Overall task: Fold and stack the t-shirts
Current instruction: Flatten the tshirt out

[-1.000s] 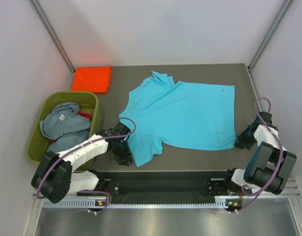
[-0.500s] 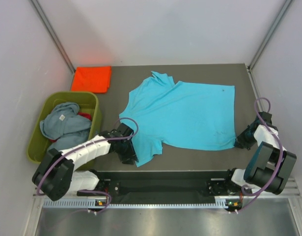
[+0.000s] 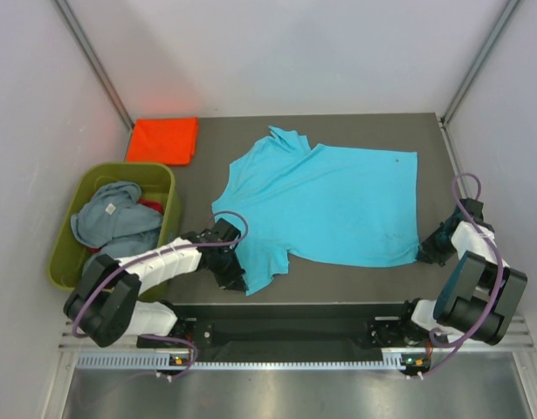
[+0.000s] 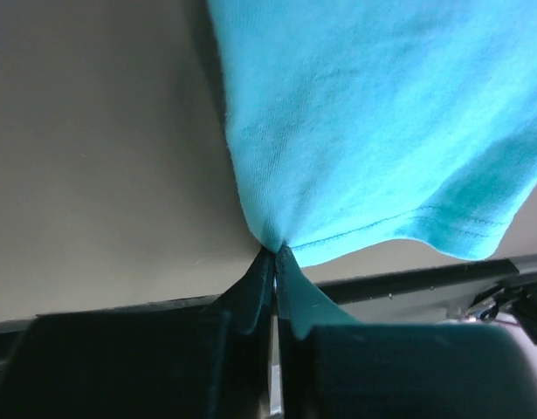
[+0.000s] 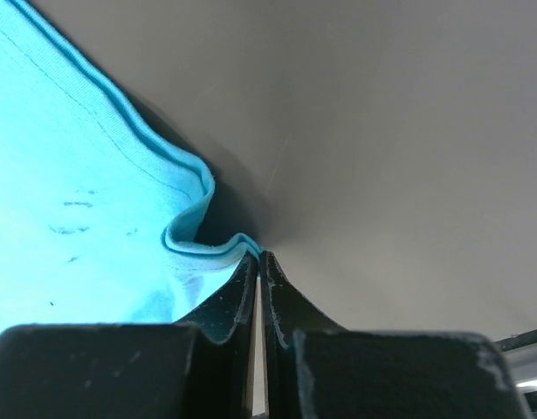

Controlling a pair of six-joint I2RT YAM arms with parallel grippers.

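Observation:
A bright turquoise t-shirt (image 3: 325,205) lies spread flat on the dark table, neck to the left. My left gripper (image 3: 237,276) sits at its near left sleeve and is shut on the sleeve's corner (image 4: 277,240). My right gripper (image 3: 423,254) is at the shirt's near right hem corner and is shut on that folded hem (image 5: 237,246). An orange-red t-shirt (image 3: 163,140) lies folded at the far left of the table. A grey-blue t-shirt (image 3: 115,218) and a bit of red t-shirt (image 3: 149,205) lie in the tub.
An olive-green plastic tub (image 3: 67,253) stands on the table at its left edge, beside my left arm. White walls close in on the left, right and back. A black rail (image 3: 303,314) runs along the table's near edge.
My left gripper slid right onto the near sleeve of the turquoise shirt and closed on its corner. The right gripper has not moved.

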